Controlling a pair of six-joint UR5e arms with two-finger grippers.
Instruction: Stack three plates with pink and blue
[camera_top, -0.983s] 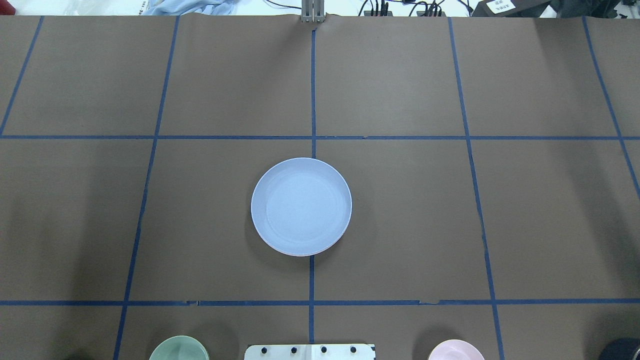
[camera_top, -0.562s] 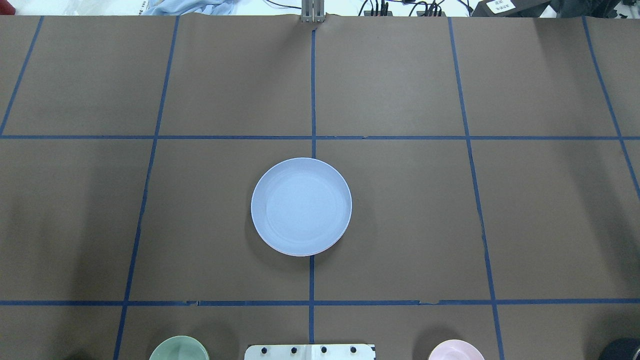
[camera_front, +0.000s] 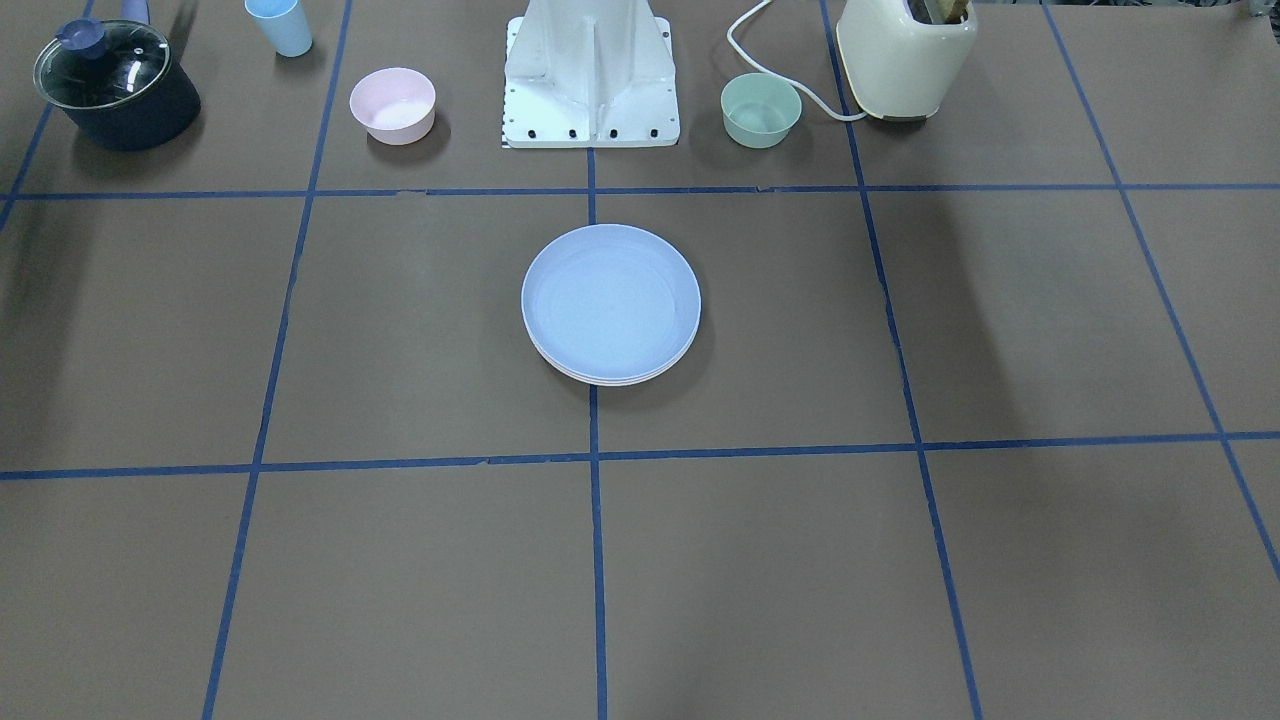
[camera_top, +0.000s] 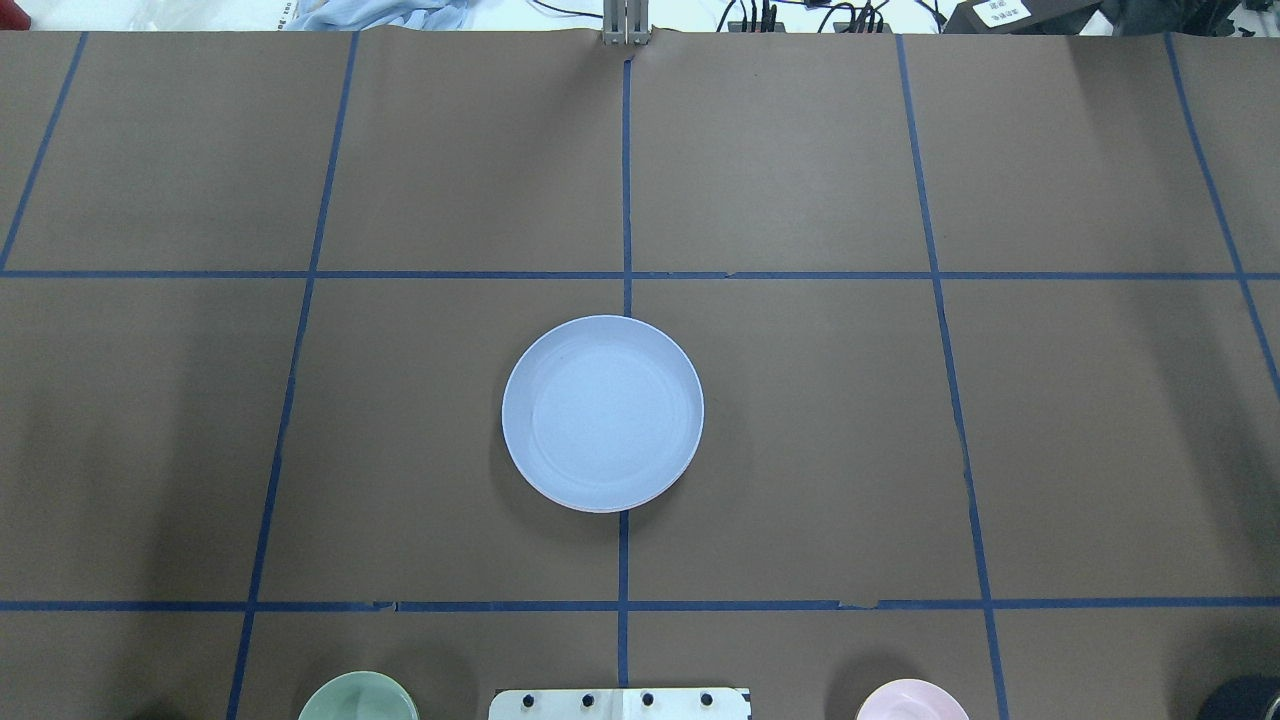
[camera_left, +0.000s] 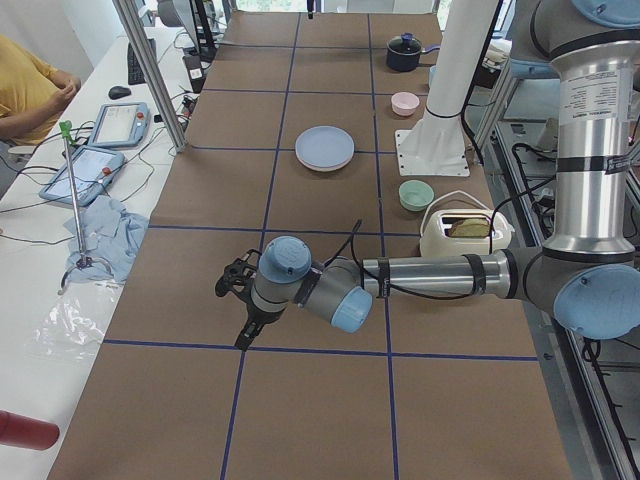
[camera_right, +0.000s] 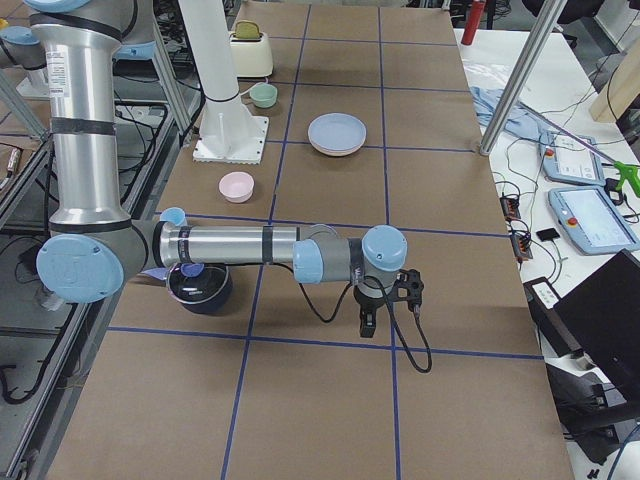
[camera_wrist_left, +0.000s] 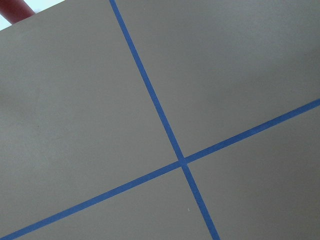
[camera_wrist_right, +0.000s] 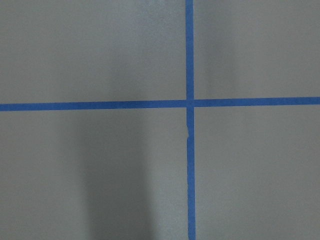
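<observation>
Since the plates (camera_front: 610, 305) look stacked, left fingers (camera_left: 246, 331) and right fingers (camera_right: 365, 322) hang well clear; whether spread, I cannot tell

Light blue plate (camera_front: 611, 298) upright atop stack, centre of table (camera_front: 900, 560), over blue tape line (camera_front: 597, 520); paler plate rims (camera_front: 612, 381) showing beneath.

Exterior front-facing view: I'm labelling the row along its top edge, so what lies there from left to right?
Dark lidded pot → light blue cup → pink bowl → white robot base → green bowl → cream toaster.
</observation>
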